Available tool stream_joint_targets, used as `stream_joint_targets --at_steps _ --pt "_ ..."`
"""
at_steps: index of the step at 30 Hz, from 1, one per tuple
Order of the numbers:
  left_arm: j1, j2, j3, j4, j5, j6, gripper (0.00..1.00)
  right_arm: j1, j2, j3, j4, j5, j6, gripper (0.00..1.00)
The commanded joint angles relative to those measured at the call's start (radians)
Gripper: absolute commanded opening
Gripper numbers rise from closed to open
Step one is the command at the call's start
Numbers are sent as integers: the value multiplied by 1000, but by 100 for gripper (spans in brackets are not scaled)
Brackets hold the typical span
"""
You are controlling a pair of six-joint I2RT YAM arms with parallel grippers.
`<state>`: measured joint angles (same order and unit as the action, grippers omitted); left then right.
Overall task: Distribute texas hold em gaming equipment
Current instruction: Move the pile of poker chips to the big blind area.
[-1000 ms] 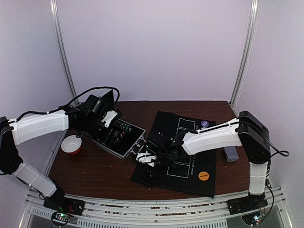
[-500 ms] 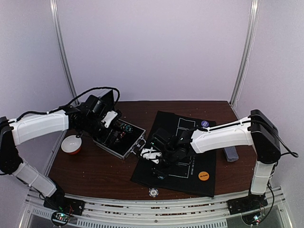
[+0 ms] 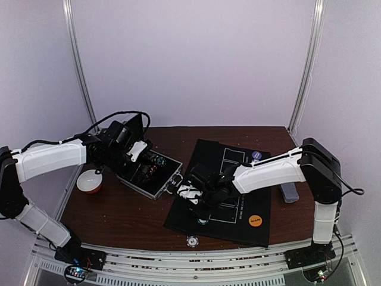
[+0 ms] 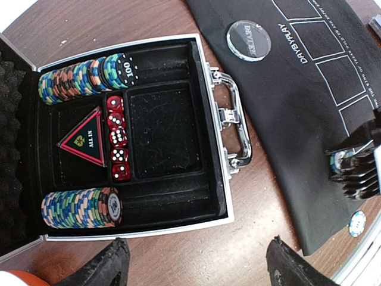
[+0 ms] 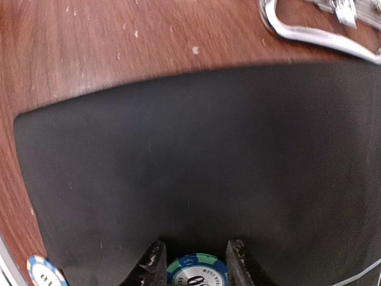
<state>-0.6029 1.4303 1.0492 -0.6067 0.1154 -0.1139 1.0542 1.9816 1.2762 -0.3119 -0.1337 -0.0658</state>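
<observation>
Right hand (image 5: 195,253) part-closed on teal chip (image 5: 196,273) by its edges, holding it flat, low over black mat (image 5: 208,167) near its corner, likely for placement; blue-white chip (image 5: 41,271) lies off mat on surface (image 5: 89,47); left hand (image 4: 199,268) wide open, empty, above silver case (image 4: 209,77), likely staged for chip stacks (image 4: 80,208)

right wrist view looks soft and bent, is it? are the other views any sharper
Right wrist: the mat edge bows, the handle is soft, the chip is cropped. Left wrist: sharp, the marker is legible. Top external: even light, little detail.

Even soft light, right wrist view blurred
</observation>
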Motion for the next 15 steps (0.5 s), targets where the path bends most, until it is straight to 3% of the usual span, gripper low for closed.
stream_joint_targets --at_steps 1,15 --pt "6 -20 -6 24 12 8 83 0 -70 -111 -89 16 60 33" --pt "6 -13 4 24 8 15 83 9 -293 -362 -151 -13 190 33"
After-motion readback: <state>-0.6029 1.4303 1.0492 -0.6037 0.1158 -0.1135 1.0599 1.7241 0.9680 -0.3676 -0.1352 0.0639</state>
